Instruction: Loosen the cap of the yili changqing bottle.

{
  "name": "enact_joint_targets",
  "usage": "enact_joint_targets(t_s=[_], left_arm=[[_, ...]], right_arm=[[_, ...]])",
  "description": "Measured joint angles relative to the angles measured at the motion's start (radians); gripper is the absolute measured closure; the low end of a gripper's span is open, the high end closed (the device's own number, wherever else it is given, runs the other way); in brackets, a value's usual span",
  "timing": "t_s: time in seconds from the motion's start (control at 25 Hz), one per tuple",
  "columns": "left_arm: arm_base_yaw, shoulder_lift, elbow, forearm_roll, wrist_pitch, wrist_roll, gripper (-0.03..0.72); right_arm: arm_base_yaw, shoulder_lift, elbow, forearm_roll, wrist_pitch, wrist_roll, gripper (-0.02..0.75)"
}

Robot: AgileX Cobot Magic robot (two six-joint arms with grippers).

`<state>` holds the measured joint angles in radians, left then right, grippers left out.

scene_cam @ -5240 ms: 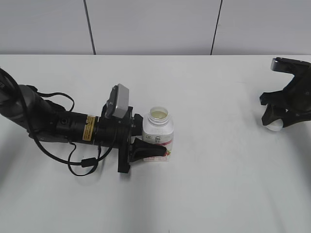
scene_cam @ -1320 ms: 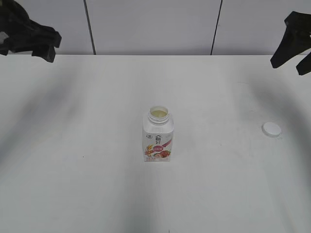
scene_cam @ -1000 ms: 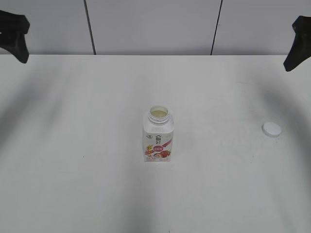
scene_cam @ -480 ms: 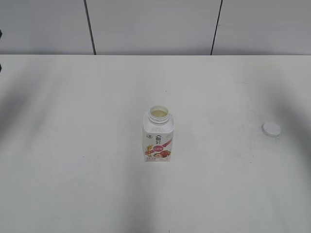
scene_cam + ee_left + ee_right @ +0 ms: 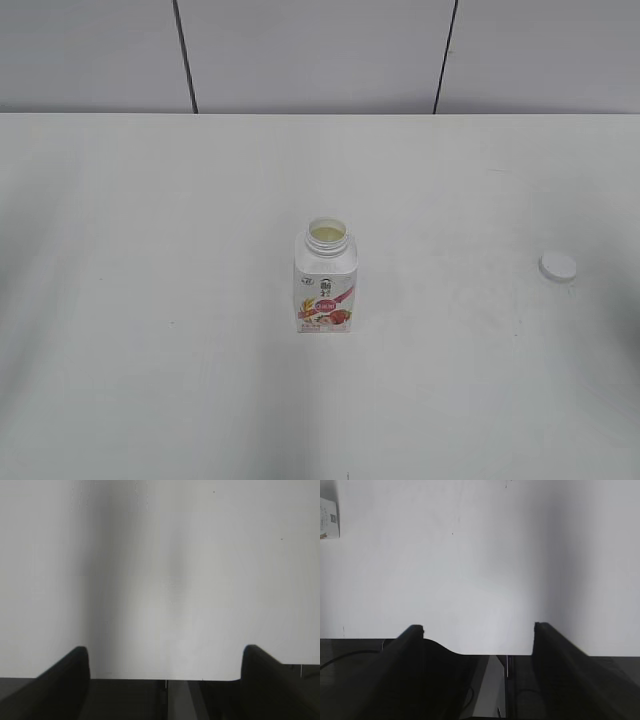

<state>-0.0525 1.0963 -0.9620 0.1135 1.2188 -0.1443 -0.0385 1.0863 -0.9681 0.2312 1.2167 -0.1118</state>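
The yili changqing bottle (image 5: pixel 325 283) stands upright in the middle of the white table, its wide neck open and uncapped. A corner of it shows at the upper left of the right wrist view (image 5: pixel 328 517). The cap (image 5: pixel 558 266) lies flat on the table at the right, apart from the bottle. Neither gripper shows in the exterior view. My left gripper (image 5: pixel 166 652) is open and empty over bare table. My right gripper (image 5: pixel 478 630) is open and empty over bare table.
A white table (image 5: pixel 150 380) runs the whole width, with a grey panelled wall (image 5: pixel 310 55) behind its far edge. The table's near edge shows under both grippers in the wrist views.
Both arms pulled back up and outward and left the exterior view. Before that the left gripper let go of the bottle and the right gripper set the cap down at the right.
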Motion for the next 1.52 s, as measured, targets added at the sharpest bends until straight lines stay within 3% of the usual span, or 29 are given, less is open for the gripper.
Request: enact_joint_targets(t_s=[0.36,0.6,0.88,1.2,1.52], left_arm=[[0.0,-0.497,0.22,-0.004,0.002,0.001,0.144],[0.0,-0.798,0.309,-0.003,0.004,0.005,0.144],[0.0,-1.051,0.347,-0.046,0.008,0.118,0.153],[0.0,-1.104,0.379,-0.089,0.008,0.139,0.157],[0.0,-1.104,0.434,-0.103,-0.139,0.144,0.157]], right_arm=[[0.0,-0.37,0.155,-0.004,0.002,0.001,0.205],[0.0,-0.581,0.269,-0.07,0.002,0.001,0.205],[0.0,-0.827,0.398,-0.125,0.007,-0.002,0.205],[0.0,-1.084,0.405,-0.134,0.008,-0.015,0.205],[0.0,-1.095,0.45,-0.146,-0.097,-0.049,0.205]])
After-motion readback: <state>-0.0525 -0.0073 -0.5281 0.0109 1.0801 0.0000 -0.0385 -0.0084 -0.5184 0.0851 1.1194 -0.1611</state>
